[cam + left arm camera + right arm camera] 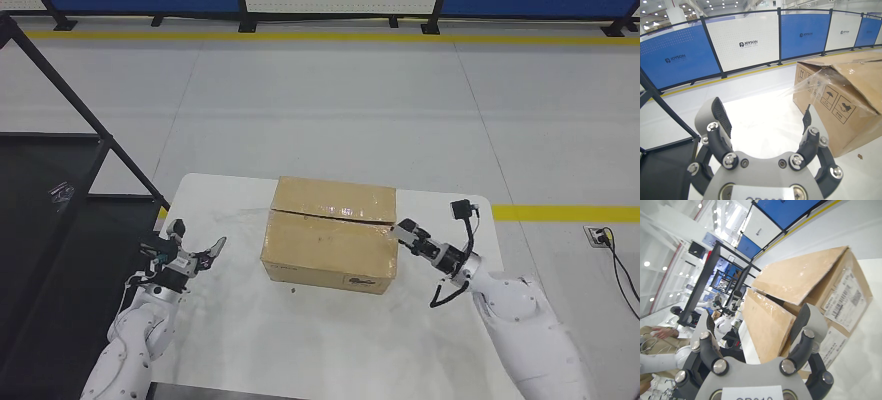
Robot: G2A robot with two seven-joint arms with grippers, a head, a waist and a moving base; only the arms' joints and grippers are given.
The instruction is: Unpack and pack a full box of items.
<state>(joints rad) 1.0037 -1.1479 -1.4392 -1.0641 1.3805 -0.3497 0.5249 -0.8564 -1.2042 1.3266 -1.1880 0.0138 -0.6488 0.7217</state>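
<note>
Spread wide and empty, my left gripper (762,106) sat near the cardboard box (330,235) on the table (300,340); I saw the right gripper (756,311) equally wide at the box's opposite end.

The white tabletop (300,340) has rounded corners and carries one brown cardboard box (330,240). The box sits flat on its base near the middle, closer to the far edge than to the near one. Its two top flaps are folded down and meet along a seam running the long way. At one end a flap edge stands slightly raised, with clear tape (810,83) trailing from it. A printed label (846,294) sits on one end wall. Just beside the box's near bottom edge lies a small brown speck (859,156), perhaps a cardboard scrap.
</note>
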